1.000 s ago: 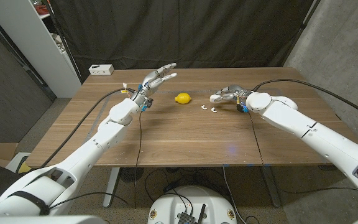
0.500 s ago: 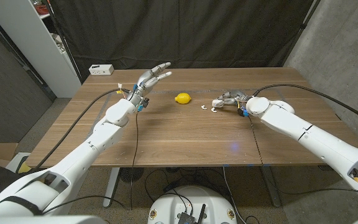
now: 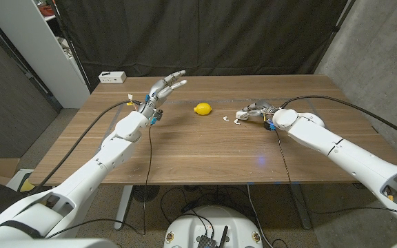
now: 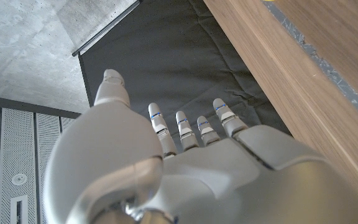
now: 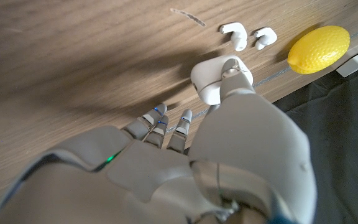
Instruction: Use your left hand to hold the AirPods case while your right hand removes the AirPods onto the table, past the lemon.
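1. The small white AirPods case (image 5: pixel 213 79) sits on the brown wooden desk (image 3: pixel 205 148), on the right side of the yellow oval lemon (image 3: pixel 202 109).
2. The two small white AirPods (image 5: pixel 247 37) are out of the case. They lie on the desk side by side, between the case and the lemon, near both.
3. In the right wrist view the lemon lies just past the AirPods, near the far edge of the desk.
4. The right hand (image 3: pixel 253 110) is down low at the case. Its thumb (image 5: pixel 232 73) touches the case, and the other fingers are bent in beside it. I cannot tell if it really holds the case or only rests on it.
5. One second ago the right hand reached a bit closer to the AirPods. Now it has come down a little, at the case.
6. The left hand (image 3: pixel 166 87) is up in the air on the other side of the lemon, well apart from the case. Its fingers are spread and it holds nothing.
7. The left hand has moved a little further away from the lemon in the last second.
8. I think the job is nearly done, since both AirPods are on the desk. They are beside the lemon, though, not past it.
9. A small white box (image 3: pixel 112 77) sits at the far left corner of the desk.
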You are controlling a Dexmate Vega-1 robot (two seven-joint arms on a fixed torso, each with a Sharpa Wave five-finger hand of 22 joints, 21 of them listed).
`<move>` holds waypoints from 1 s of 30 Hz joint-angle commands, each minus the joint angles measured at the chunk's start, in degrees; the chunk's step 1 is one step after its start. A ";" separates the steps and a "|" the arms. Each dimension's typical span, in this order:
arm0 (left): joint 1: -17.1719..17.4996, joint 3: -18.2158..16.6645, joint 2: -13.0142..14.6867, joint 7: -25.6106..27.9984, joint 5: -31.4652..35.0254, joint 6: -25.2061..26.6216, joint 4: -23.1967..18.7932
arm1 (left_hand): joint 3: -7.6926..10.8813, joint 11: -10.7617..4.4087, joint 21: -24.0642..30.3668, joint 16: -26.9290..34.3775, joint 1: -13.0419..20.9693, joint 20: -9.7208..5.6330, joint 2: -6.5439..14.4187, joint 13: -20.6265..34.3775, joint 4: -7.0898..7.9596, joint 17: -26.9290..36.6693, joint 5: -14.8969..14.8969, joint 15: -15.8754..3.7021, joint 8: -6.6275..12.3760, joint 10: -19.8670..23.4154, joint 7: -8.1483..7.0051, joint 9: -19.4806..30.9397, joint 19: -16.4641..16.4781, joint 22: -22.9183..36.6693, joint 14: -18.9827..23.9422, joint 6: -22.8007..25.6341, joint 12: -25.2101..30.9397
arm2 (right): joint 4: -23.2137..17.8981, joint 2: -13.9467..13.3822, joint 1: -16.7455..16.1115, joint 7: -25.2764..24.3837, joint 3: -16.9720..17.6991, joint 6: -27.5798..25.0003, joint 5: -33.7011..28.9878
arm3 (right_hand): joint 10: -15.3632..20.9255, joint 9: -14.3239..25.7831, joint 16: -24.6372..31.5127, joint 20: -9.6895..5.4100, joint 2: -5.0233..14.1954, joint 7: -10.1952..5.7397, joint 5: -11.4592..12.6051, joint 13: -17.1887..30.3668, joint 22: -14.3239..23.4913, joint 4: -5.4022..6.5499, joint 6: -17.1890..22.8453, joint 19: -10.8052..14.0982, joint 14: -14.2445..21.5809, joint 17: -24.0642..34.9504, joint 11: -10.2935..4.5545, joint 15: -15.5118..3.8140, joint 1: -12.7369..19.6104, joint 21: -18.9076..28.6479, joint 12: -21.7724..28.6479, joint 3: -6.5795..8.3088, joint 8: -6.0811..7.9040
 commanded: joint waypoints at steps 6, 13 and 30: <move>0.05 -0.01 -0.05 -0.21 -0.36 0.02 0.34 | 0.12 0.03 0.10 0.30 -0.02 0.16 0.46 -0.12 -0.31 0.04 -0.08 -1.08 0.34 0.46 0.09 -0.34 0.28 0.14 0.05 0.44 0.32 | 1.09 0.37 0.60 0.64 -0.93 -2.00 -0.43 | -0.36 11.73 0.31 0.51 0.80 -0.78 -0.15 0.05 0.06 1.19 -1.90 0.00 0.13 0.14 -0.07 -4.81 -0.64 0.34 -0.21 1.55 -1.39; 0.19 -0.08 -0.10 -0.28 -0.61 -0.07 0.50 | 0.08 -0.01 0.14 0.29 -0.15 0.04 0.49 -0.26 -0.36 0.03 -0.13 -1.20 0.33 0.44 0.21 -0.66 0.37 0.15 0.06 0.54 0.32 | 1.58 0.69 1.25 1.17 -1.34 -2.71 -0.45 | -0.62 11.21 0.28 0.63 0.81 -1.83 -0.19 0.02 0.06 1.09 -2.96 -0.10 -0.08 0.14 0.12 -4.70 -0.57 0.32 -0.27 1.87 -2.38; 0.30 -0.20 -0.32 -0.68 -1.13 -0.58 1.29 | 0.08 0.28 0.21 0.27 -0.38 0.19 0.73 -0.60 -0.47 0.02 -0.20 -0.92 0.17 0.35 0.40 -1.36 0.55 0.18 0.08 0.23 0.33 | 1.87 1.17 2.38 1.71 -2.63 -3.92 -1.51 | -2.49 8.40 0.13 0.99 -0.26 -2.20 -0.26 -0.13 0.06 0.35 -8.85 -0.52 -0.83 0.05 0.67 -4.39 -0.50 0.30 -0.68 2.48 -7.30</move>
